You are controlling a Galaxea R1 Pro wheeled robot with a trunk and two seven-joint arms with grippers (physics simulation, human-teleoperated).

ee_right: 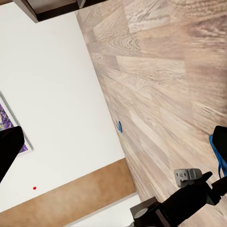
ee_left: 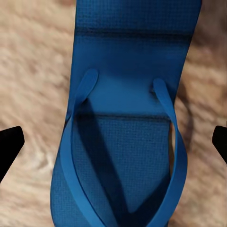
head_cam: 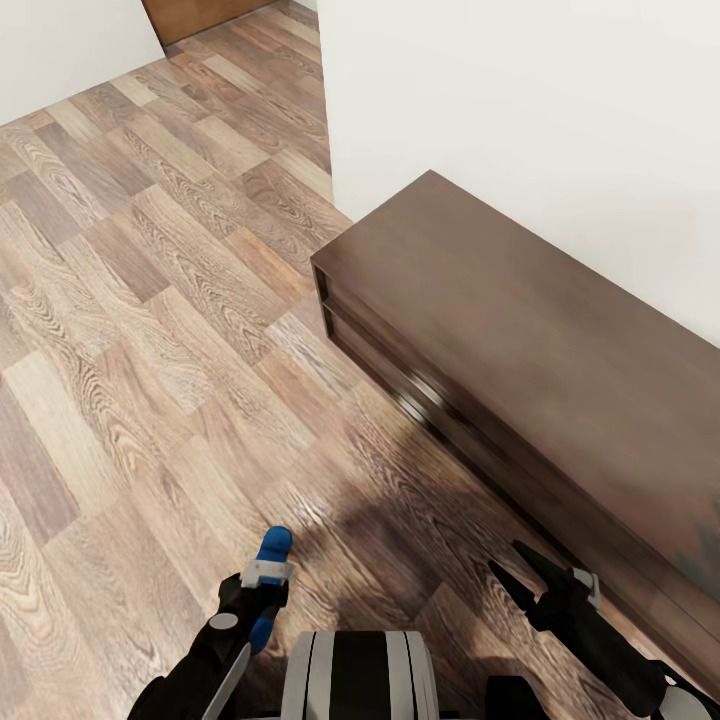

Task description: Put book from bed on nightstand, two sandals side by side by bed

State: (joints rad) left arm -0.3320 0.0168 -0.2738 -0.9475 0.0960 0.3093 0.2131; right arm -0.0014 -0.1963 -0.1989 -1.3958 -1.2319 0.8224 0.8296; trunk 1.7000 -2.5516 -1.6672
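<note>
Bright blue sandal [ee_left: 125, 127], toe straps showing, on the floor below my left gripper [head_cam: 262, 590].
My left fingers are open over it; my right gripper [head_cam: 522, 572] is spread, empty.

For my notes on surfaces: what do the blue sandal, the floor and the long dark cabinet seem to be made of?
The bright blue flat flip-flop sandal looks like matte foam or rubber, with a fine grid texture on its sole. The brown plank floor shows printed-looking wood grain, wood or laminate. The long dark brown cabinet looks like smooth stained wood with faint grain.

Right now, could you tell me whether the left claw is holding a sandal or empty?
Empty: in the head view the left claw is open above the blue sandal, and the left wrist view has it beneath the open fingertips.
</note>
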